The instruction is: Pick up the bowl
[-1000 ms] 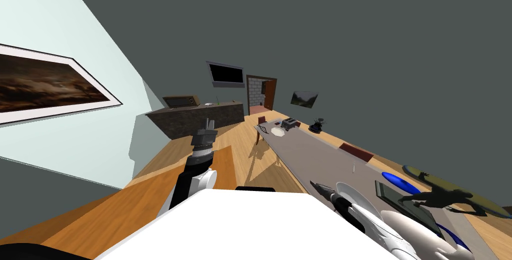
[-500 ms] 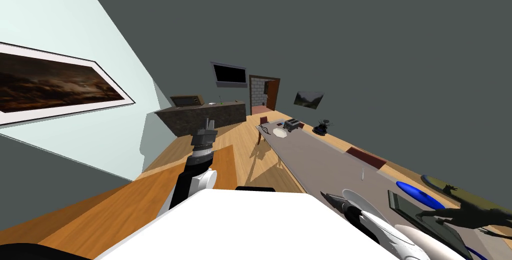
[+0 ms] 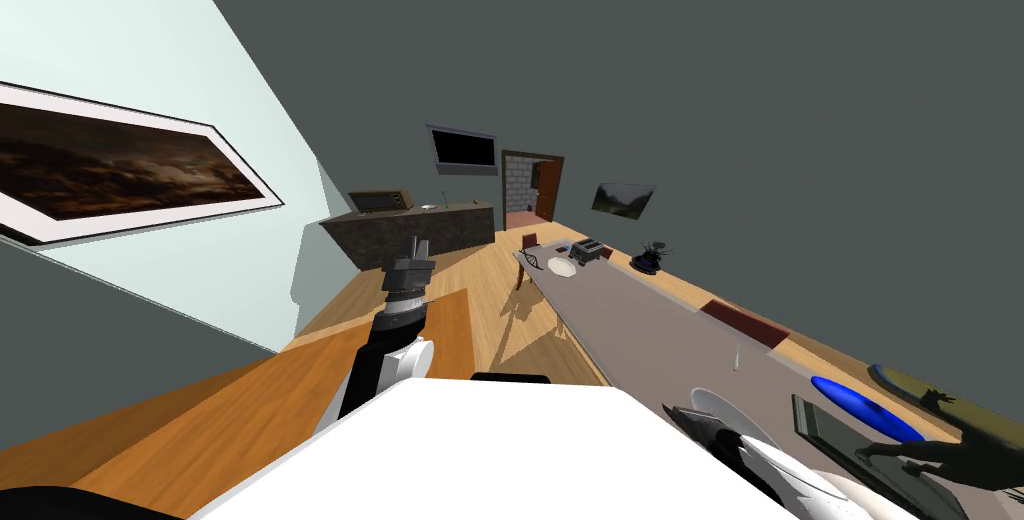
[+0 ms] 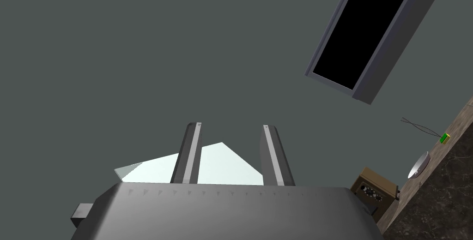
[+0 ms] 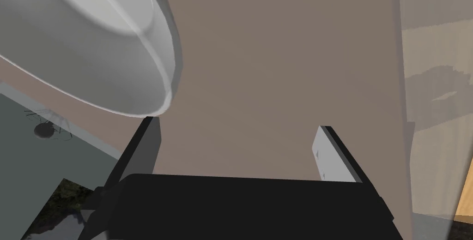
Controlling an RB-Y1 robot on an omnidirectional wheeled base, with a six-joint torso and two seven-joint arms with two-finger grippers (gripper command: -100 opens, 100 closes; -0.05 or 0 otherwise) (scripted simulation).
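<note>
Beside the white bowl (image 5: pixel 92 43), right claw (image 5: pixel 238 124) gapes wide over the counter (image 5: pixel 277 66). Best to shift until the rim sits inside its gap before closing.

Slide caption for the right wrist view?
Right gripper open over grey-brown table, white bowl beside one fingertip, outside the gap.

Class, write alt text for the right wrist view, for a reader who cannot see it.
The right gripper hangs open over a grey-brown tabletop. A white bowl sits off to one side, its rim close by one fingertip, not between the fingers.
</note>
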